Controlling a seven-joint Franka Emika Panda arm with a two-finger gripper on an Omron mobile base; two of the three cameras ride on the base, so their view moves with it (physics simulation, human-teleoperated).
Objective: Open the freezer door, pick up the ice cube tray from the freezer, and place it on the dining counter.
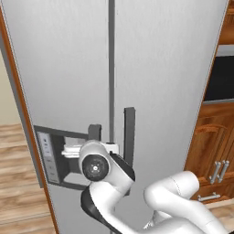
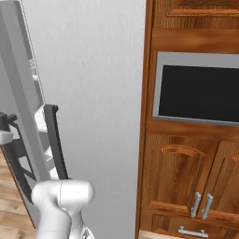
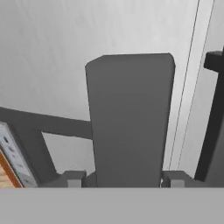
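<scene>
Hand view, hand (image 3: 127,178) level, fingers spread astride the freezer door (image 1: 64,68) handle (image 3: 129,118).

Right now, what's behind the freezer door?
The freezer door is ajar. Through the gap, a sliver of white shelf edges in the freezer shows. Everything else inside is covered by the door. The fingers straddle its handle.
</scene>
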